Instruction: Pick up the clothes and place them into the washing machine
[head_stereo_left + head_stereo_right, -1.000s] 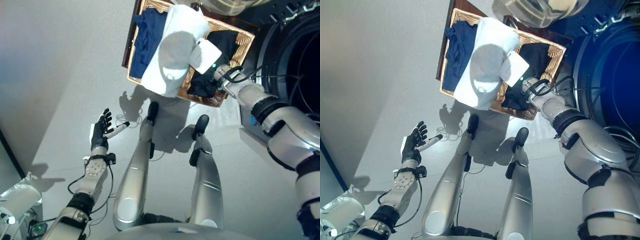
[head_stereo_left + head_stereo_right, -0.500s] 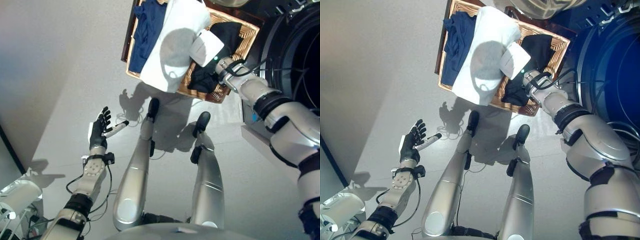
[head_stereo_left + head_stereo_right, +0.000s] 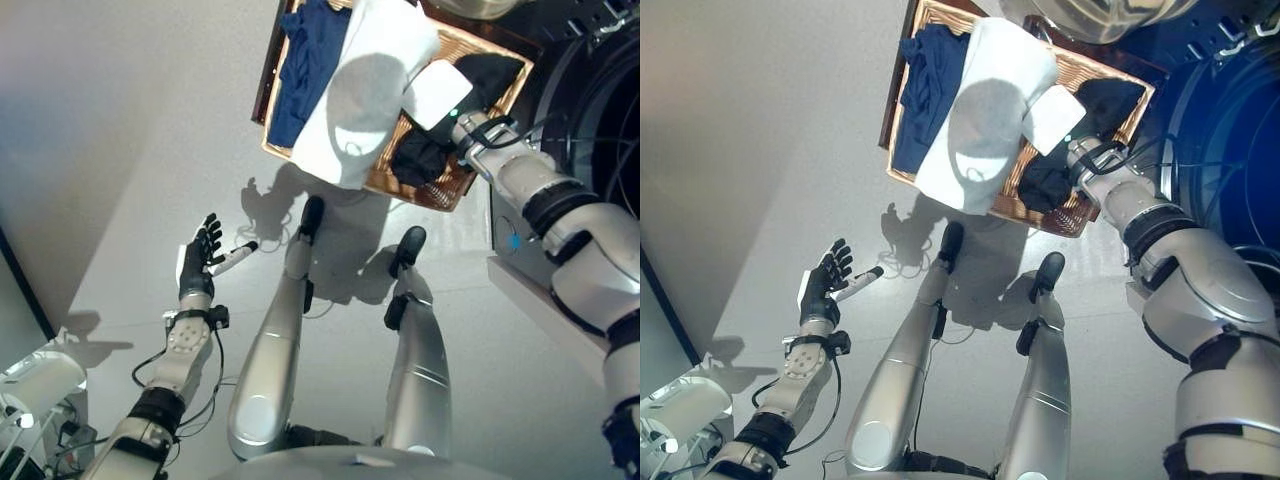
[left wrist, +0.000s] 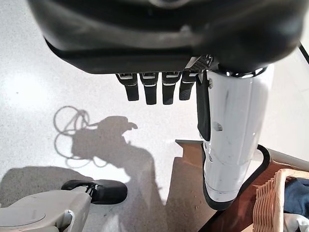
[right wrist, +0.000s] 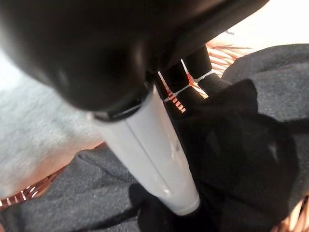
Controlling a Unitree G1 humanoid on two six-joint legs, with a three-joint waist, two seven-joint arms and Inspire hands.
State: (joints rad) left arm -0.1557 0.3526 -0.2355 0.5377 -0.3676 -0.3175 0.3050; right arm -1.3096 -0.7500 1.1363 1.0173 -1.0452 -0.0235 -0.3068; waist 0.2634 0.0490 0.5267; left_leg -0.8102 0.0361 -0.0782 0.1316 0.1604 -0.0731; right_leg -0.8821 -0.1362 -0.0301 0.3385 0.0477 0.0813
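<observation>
A wicker basket [image 3: 430, 195] on a dark wooden stand holds a navy garment [image 3: 305, 60], a white garment [image 3: 365, 100] draped over its near rim, and a black garment [image 3: 420, 160]. My right hand [image 3: 440, 92] reaches into the basket's right part. In the right wrist view its white-covered thumb [image 5: 149, 154] and dark fingers [image 5: 193, 72] dig into the black garment [image 5: 241, 145], with a raised fold pinched between them. My left hand [image 3: 200, 262] hangs open over bare floor, far from the basket, fingers straight. The washing machine's dark drum opening [image 3: 1230, 150] is at the right.
The washer's round door [image 3: 1090, 15] stands swung out above the basket's far edge. The washer's pale front edge [image 3: 540, 300] lies below my right forearm. Light floor [image 3: 130, 130] spreads to the left of the basket.
The picture has barely shifted, so the camera hardly moved. My right hand stays down in the black garment in the basket. The left hand has not moved.
</observation>
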